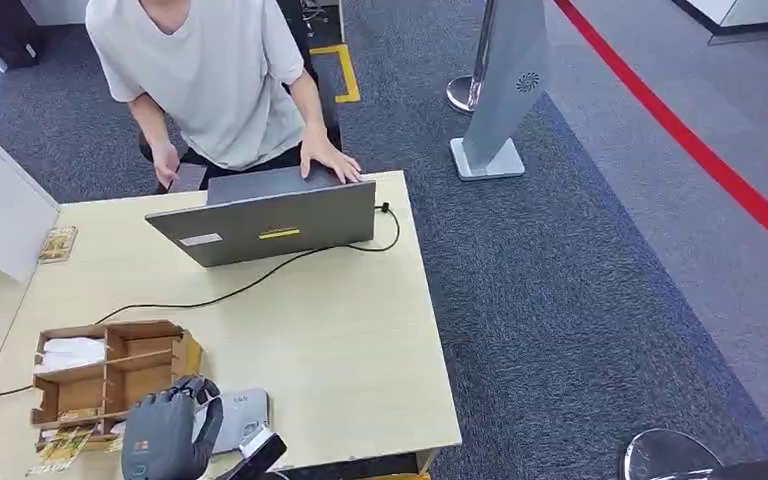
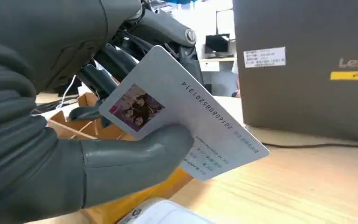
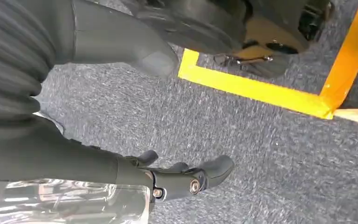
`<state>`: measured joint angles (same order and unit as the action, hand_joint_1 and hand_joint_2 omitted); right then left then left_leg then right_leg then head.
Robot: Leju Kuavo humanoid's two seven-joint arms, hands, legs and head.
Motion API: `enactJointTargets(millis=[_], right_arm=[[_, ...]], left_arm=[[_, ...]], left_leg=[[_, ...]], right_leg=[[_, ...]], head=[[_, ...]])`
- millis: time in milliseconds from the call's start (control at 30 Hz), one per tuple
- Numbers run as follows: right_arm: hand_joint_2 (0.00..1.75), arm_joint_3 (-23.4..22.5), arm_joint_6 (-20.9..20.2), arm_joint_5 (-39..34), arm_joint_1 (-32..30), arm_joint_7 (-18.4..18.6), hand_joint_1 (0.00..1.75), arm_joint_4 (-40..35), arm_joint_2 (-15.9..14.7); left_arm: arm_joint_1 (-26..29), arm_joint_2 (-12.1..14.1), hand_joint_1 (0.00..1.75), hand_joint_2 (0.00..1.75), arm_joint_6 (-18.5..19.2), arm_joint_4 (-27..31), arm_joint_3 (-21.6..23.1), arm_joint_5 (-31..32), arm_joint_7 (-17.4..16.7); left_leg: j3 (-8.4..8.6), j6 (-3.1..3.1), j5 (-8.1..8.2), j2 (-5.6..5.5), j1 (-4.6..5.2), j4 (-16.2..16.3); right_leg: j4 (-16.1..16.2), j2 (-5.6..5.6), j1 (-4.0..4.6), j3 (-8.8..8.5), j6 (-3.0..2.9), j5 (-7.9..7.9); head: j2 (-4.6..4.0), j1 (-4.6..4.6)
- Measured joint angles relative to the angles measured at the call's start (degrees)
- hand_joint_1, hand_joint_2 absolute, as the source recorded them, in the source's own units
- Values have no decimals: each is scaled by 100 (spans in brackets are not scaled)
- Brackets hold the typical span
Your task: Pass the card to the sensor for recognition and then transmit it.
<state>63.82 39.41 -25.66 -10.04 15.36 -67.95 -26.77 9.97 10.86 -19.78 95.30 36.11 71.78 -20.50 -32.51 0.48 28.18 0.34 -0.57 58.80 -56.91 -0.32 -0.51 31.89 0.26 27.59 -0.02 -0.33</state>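
1. from my seat i see the left hand (image 2: 74, 116) gripping the card (image 2: 186, 116) — thick grey thumb pressed on its face, darker fingers behind it.
2. the card is a flat, pale, glossy rectangle, tilted, with a small colour photo near one corner, a long printed number along one edge and rows of small print at the other end.
3. in the head view the left hand (image 1: 165, 435) sits at the near edge of the bench (image 1: 360, 340), just beside the cardboard box (image 1: 110, 375) and over a white flat device (image 1: 240, 415); i cannot confirm that this is the sensor.
4. the bench top is light wood grain, smooth and rectangular.
5. the cardboard box is brown and open-topped, split by dividers into several compartments; one holds something white.
6. one grey laptop (image 1: 270, 215) stands open at the far side, matte lid toward me, with two stickers — one white, one yellow. one black cable (image 1: 260, 282) runs from it across the bench.
7. one person (image 1: 210, 70) in a pale shirt sits behind the laptop, one hand on it.
8. the right hand (image 3: 177, 179) hangs over speckled grey carpet (image 3: 261, 154) with yellow tape lines (image 3: 256, 91); it holds nothing, fingers loosely curved and apart.
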Motion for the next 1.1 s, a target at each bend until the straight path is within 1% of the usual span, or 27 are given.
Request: enactJointTargets(millis=[133, 233, 367, 467, 667, 733, 800, 867, 933, 967, 1033, 1100], right_arm=[[175, 20, 0, 177, -1, 66, 0, 55, 4], [175, 43, 0, 109, 1, 63, 0, 76, 2], [175, 46, 2, 199, -29, 109, 0, 68, -6], [175, 46, 2, 271, -69, 129, 0, -11, -50], [175, 48, 2, 147, -105, 125, 0, -127, -120], [175, 48, 2, 292, -131, 157, 0, -164, -140], [175, 15, 2, 689, -176, 358, 0, -227, -131], [175, -55, 2, 885, -213, 422, 0, -232, -79], [175, -55, 2, 673, -210, 367, 0, -247, -70], [175, -55, 4, 539, -201, 273, 0, -232, -70], [175, -31, -2, 222, -119, 50, 0, -74, -46], [175, 24, -2, 73, -41, -50, 0, 8, -48]], left_arm=[[48, -2, 175, 175, 112, -74, -7, 44, -166], [55, 0, 175, 175, 190, -183, -7, 42, -284], [65, 4, 175, 175, 278, -328, -7, -17, -406], [92, 22, 175, 175, 338, -378, -7, -70, -463], [93, 81, 175, 175, 372, -415, -4, -168, -516], [91, 96, 175, 175, 402, -415, -7, -177, -520], [81, 92, 175, 175, 461, -426, -4, -203, -520], [45, 83, 175, 175, 463, -487, -4, -208, -520], [21, 83, 175, 175, 323, -516, -4, -168, -507], [20, 83, 175, 175, 258, -516, -4, -129, -494], [5, 57, 175, 175, 129, -516, -7, -2, -404], [1, 41, 175, 175, 37, -483, -22, 150, -278]], left_leg=[[-2, 0, 0, -1, -1, 0], [-2, 0, 1, -1, -1, 0], [-4, 0, 1, -1, 0, 0], [-4, 0, 1, -1, 0, 0], [-1, 0, 0, -1, 0, 0], [0, 0, 0, -1, 0, 0], [2, 0, 0, -1, 0, 0], [2, 0, 0, -2, 0, 0], [3, 0, 0, -1, 0, 0], [3, 0, 0, 0, -1, 0], [3, 1, -1, 0, -1, 0], [3, 1, -1, 0, -1, 0]], right_leg=[[0, -1, 0, 1, 0, 1], [0, 0, 0, 1, 1, 1], [0, 0, 0, 1, 1, 1], [1, -1, 0, 1, 1, 1], [0, -2, 0, -2, 1, 1], [0, -2, 0, -3, 1, 1], [0, -2, 0, -4, 1, 1], [0, -4, 0, -4, 1, 1], [-1, -3, 0, -7, 1, 1], [-1, -2, 0, -7, 1, 1], [-1, -1, 0, -5, 1, 0], [-1, -1, 1, -6, 1, -1]], head=[[0, 0], [0, -4], [0, -2], [0, -2], [0, 2], [0, 0], [0, 2], [0, 2], [0, 2], [0, -2], [0, -2], [0, -2]])
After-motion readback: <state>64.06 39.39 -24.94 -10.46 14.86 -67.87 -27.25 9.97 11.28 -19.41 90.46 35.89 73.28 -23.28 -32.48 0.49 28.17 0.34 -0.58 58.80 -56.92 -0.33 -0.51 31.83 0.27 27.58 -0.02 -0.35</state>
